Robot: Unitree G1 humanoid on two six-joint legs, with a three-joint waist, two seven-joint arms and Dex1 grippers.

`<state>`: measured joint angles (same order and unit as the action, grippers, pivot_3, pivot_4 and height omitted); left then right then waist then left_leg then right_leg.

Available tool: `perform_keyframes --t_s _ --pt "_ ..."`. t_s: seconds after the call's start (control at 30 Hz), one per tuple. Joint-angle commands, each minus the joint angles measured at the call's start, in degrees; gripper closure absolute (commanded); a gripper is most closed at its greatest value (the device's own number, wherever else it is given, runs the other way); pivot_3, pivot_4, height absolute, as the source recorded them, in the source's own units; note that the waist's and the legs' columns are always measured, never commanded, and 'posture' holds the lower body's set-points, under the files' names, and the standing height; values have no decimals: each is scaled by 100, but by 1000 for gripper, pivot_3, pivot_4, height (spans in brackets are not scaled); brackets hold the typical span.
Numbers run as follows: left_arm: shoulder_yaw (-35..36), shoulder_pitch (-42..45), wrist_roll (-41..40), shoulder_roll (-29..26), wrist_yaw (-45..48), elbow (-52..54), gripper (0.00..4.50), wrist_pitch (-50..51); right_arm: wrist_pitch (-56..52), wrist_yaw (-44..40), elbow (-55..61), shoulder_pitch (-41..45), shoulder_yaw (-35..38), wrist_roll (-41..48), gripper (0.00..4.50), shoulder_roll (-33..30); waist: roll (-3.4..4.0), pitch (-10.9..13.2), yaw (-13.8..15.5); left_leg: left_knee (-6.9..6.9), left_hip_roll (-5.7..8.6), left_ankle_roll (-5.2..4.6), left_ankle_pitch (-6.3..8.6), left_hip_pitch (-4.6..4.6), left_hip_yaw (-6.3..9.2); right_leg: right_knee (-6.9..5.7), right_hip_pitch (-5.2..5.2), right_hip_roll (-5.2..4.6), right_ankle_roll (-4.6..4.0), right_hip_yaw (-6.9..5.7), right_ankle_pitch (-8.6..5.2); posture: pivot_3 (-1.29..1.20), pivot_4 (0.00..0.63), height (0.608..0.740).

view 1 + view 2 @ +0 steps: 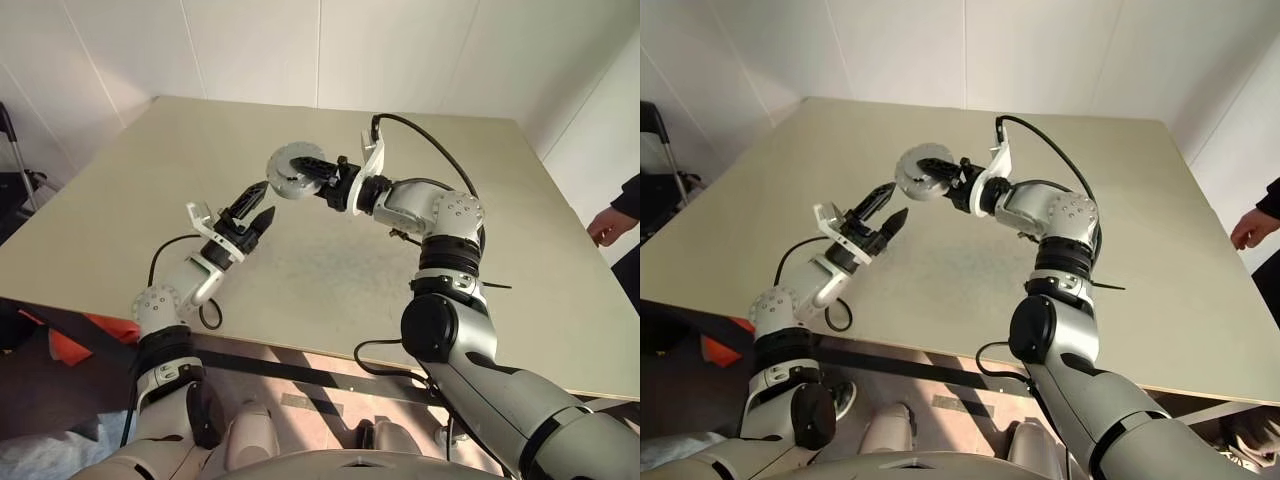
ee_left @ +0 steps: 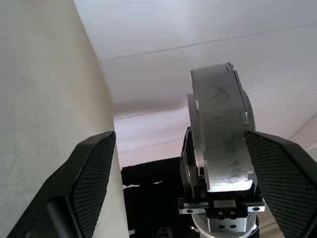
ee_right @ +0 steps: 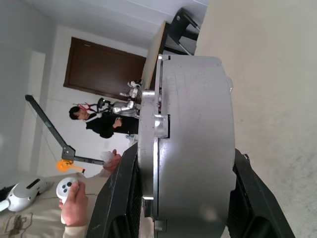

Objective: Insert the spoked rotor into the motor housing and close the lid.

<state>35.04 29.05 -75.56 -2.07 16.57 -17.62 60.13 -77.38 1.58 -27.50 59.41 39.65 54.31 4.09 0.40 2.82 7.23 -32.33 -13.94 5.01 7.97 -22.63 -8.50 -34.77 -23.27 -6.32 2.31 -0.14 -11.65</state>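
Above the beige table (image 1: pixel 480 260) the right gripper (image 1: pixel 318 173) clamps the motor housing (image 1: pixel 292 172) edge-on toward the empty, wide-open left gripper (image 1: pixel 253 207), apparently offering its free edge for a handover.

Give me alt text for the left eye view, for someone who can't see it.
The right gripper holds the round metal motor housing in the air above a beige table. Just below it to the left, the left gripper is open and empty. A person's hand shows at the right edge.

Motor housing (image 1: pixel 293 172) in right claw (image 1: pixel 312 172), above table (image 1: pixel 120 210).
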Motion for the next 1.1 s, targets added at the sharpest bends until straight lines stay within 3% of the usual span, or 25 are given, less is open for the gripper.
perform_keyframes --t_s 0.03,0.37,0.73,1.1 --pt "-72 157 -358 -5 83 80 124 83 -81 -32 253 48 -136 268 2468 51 0 0 -3 0 0 0 0 1 0 -1 0 0 0 1 0 0 0 740" --pt "-128 160 -615 -77 53 70 124 13 -36 -42 273 -72 -321 257 2468 32 0 0 -2 1 0 0 0 -2 0 1 -1 0 5 0 3 0 0 740" --pt "-427 753 -177 35 315 -790 124 -279 -1 -91 367 -102 -426 308 2468 22 -1 0 5 -8 0 1 -1 -2 1 -2 2 -1 7 0 4 0 0 740" --pt "-415 784 -58 -5 393 -876 124 -427 36 -53 430 -198 -450 262 2468 -12 -1 0 7 -9 0 0 -1 -2 1 -3 3 -1 7 0 5 0 0 740"
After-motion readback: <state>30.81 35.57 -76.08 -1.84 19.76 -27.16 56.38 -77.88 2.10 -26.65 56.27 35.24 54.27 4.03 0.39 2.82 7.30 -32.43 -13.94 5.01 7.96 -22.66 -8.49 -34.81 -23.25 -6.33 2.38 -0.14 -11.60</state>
